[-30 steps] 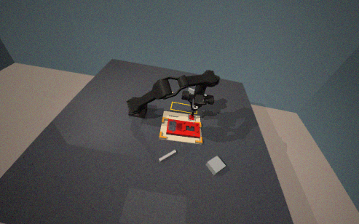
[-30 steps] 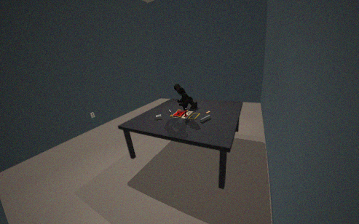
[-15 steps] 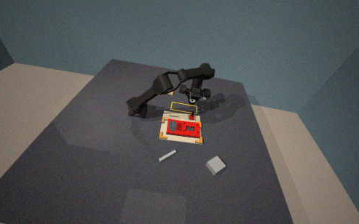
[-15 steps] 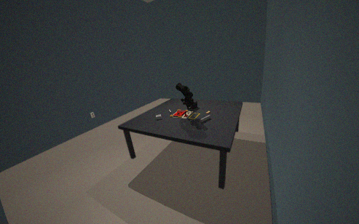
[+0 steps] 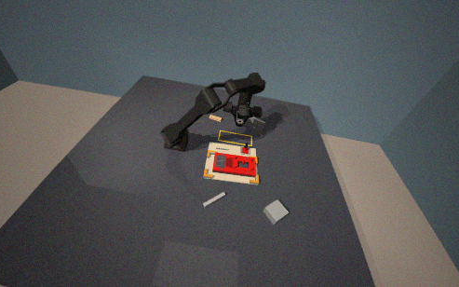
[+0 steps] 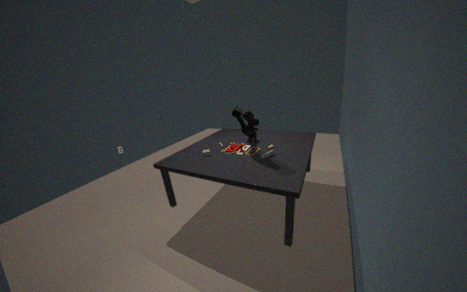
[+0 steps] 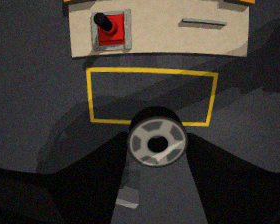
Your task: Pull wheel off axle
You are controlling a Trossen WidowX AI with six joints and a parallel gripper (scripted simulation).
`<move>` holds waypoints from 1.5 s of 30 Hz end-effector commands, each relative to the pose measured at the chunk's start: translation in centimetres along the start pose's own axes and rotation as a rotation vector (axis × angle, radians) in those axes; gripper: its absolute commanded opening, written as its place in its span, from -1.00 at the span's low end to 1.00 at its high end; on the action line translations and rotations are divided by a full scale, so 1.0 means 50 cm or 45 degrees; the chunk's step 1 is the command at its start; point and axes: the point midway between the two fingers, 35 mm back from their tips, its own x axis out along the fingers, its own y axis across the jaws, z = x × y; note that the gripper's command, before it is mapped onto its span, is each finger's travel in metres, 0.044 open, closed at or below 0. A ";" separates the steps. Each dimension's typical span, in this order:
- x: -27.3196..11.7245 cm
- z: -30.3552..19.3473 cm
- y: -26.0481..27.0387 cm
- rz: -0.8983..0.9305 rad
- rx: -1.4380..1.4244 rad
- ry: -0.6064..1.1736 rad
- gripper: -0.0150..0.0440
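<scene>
Grey wheel (image 7: 157, 141): we see it clamped in the tool (image 7: 157, 156), lifted clear so it can travel to the drop spot.
Axle (image 7: 104, 23): bare and upright on its red mount, wheel well apart from it.
Marked area (image 7: 152, 96): yellow outline on the tabletop (image 7: 31, 96); the wheel hangs over its near edge, so we judge lowering comes next.
Tool: closed on the wheel, not yet releasing.

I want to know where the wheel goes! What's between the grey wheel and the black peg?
In the wrist view, the yellow-outlined rectangle lies between the grey spoked wheel, gripped by the gripper, and the black upright axle.
</scene>
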 end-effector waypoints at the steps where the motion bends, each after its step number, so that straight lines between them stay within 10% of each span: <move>1: 0.012 -0.003 -0.003 -0.012 0.011 -0.001 -0.49; 31: 0.214 0.000 -0.004 -0.010 0.012 -0.006 -0.49; 45: 0.171 -0.002 -0.001 -0.014 0.016 -0.001 0.53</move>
